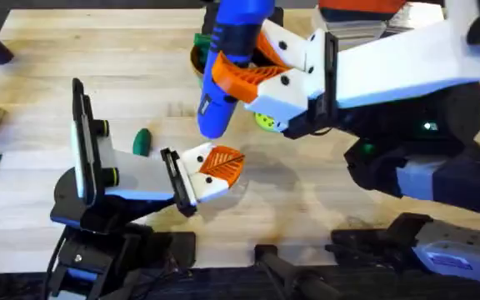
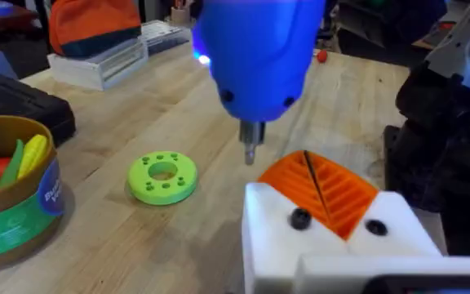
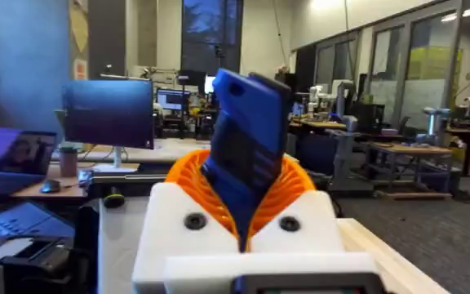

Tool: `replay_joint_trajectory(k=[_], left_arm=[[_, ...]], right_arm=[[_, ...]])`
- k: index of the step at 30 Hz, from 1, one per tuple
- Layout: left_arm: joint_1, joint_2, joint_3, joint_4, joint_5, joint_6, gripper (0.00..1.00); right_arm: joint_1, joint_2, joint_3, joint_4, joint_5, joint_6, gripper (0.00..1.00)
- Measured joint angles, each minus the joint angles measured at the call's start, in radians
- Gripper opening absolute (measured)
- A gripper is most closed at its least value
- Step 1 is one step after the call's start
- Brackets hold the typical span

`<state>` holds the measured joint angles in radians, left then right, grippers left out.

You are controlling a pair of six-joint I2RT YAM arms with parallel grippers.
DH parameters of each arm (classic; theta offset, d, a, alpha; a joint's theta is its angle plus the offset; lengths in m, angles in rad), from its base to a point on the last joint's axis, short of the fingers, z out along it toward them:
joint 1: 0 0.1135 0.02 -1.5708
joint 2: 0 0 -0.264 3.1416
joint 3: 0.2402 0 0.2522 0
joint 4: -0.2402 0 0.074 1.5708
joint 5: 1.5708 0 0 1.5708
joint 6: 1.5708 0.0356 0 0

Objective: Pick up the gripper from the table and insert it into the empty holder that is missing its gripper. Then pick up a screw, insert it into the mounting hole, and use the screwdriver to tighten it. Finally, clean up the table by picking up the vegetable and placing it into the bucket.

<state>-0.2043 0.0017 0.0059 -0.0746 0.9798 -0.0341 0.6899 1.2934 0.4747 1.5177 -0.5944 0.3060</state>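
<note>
Right gripper (image 1: pixel 261 71) is clamped on the screwdriver (image 1: pixel 227 67), orange pads squeezing its blue body, bit pointing down just above the left gripper (image 1: pixel 215 171). Left gripper's fingers look pressed together, though whether anything sits between them I cannot tell. For a clean drive, I would line the bit (image 2: pixel 251 151) squarely over the screw head (image 2: pixel 300 218) on the white block before descending, keeping the tool upright. Vegetable (image 1: pixel 142 140) lies on the table (image 1: pixel 98 67) near the left arm; bucket (image 2: pixel 15 196) stands beyond. Its band carries lettering too blurred to read.
</note>
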Motion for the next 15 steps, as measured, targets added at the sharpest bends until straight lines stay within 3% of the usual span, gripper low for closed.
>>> replay_joint_trajectory(k=[15], left_arm=[[0.0,0.0,0.0,0.0,0.0,0.0,0.007]], right_arm=[[0.074,0.0,0.0,0.0,-0.024,-0.027,0.028]])
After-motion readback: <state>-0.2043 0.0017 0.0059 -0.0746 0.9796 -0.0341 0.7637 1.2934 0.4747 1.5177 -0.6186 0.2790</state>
